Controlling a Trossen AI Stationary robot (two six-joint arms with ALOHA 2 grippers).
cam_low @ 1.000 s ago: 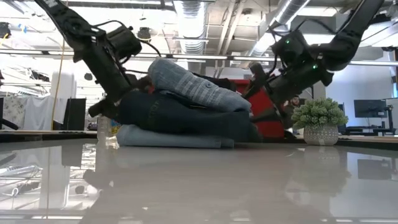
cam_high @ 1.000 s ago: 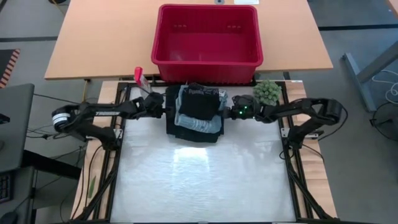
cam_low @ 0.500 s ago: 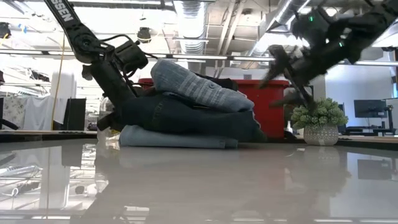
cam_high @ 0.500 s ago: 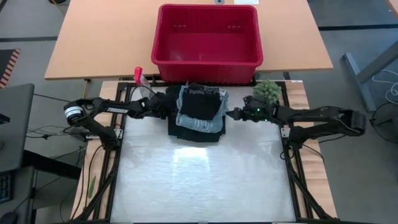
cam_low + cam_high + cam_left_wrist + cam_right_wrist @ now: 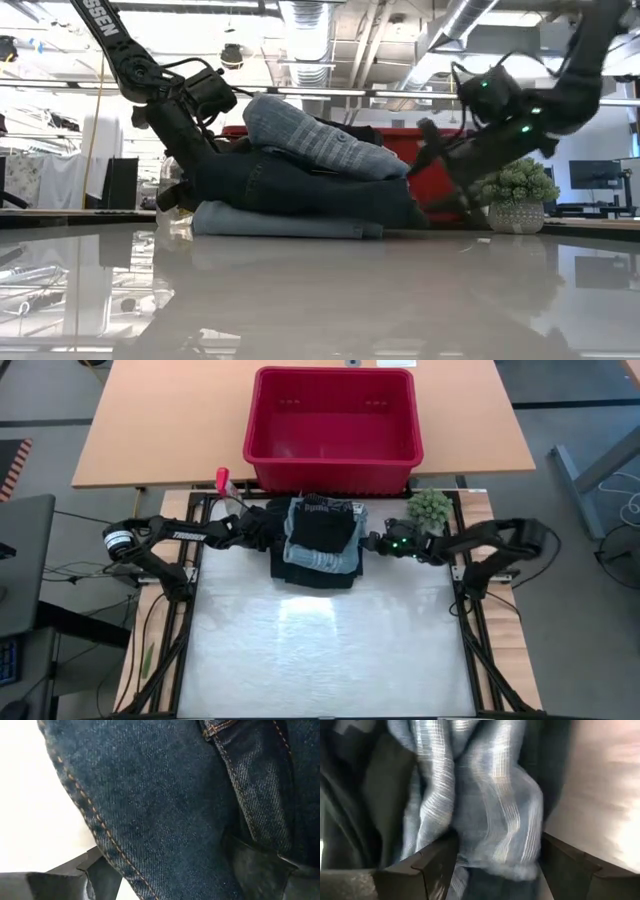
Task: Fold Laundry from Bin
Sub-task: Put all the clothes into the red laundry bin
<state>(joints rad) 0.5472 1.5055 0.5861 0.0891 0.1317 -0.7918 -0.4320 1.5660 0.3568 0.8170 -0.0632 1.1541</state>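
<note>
The laundry [image 5: 318, 542] is a folded stack at the far edge of the white mat: a light blue piece [image 5: 290, 222] at the bottom, dark denim [image 5: 300, 185] on it, then a grey-blue piece [image 5: 315, 140], and a black piece on top. My left gripper [image 5: 265, 535] stands open at the stack's left end, with dark denim [image 5: 165, 795] filling the space between its fingers. My right gripper [image 5: 368, 542] stands open at the stack's right end, with pale blue-grey cloth [image 5: 490, 815] between its fingers. The red bin [image 5: 262, 420] stands just beyond the stack. My left gripper straddles the left end of the dark denim layer with open fingers, slanting down from the table's left. The denim's stitched edge [image 5: 107, 852] lies over one finger [image 5: 97, 877]; the other finger [image 5: 260, 870] lies against the cloth. The stack rests on the mat. My right gripper has open fingers [image 5: 432, 865] on either side of the stack's right end, coming from the table's right and slightly down; whether they touch the cloth I cannot tell.
A small fuzzy green plant in a pot [image 5: 430, 508] stands just behind my right gripper. A spray bottle with a red top [image 5: 224, 480] stands at the far left corner. The white mat [image 5: 330, 650] stretches bare toward the near edge.
My left gripper has sunk and pushed in against the stack's left end, then kept still. My right gripper has drawn back up and toward the table's right, then come down again to the stack's right end, rolling a little. The stack has stayed in place.
</note>
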